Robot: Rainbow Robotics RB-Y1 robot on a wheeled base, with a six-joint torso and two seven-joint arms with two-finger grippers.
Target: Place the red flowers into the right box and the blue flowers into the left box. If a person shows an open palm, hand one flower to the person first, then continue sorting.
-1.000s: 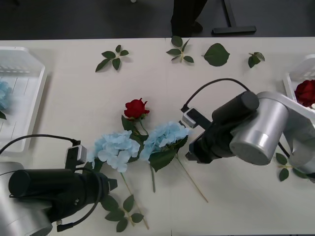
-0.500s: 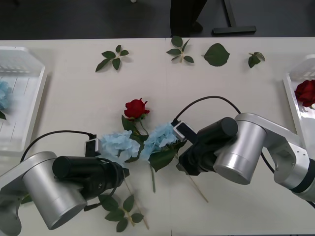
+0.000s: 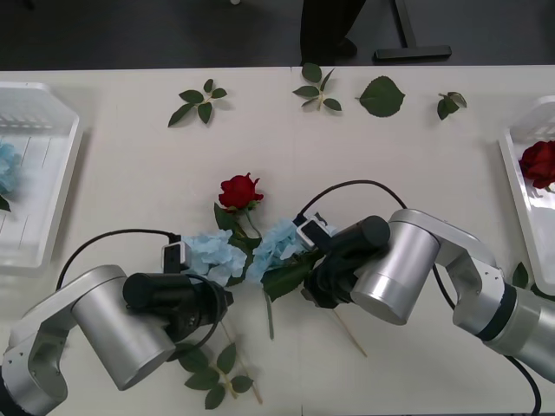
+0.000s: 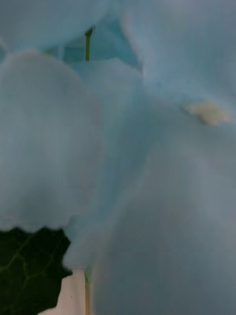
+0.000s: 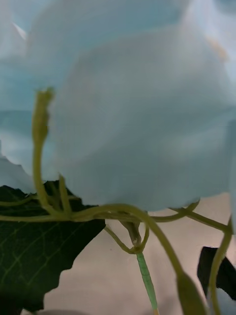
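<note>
Both arms have swung in toward the middle since a second ago: left gripper now sits at the left blue flower, right gripper at the right blue flower. Finger state of either can't be told, wrist views are all pale petals and stems. Likely both are lining up grasps on the blue flowers. Red rose lies just beyond them, untouched. Left box at the table's left edge holds a blue bloom, right box at the right edge holds a red one. White table, loose leaf sprigs along the far side, dark floor behind
</note>
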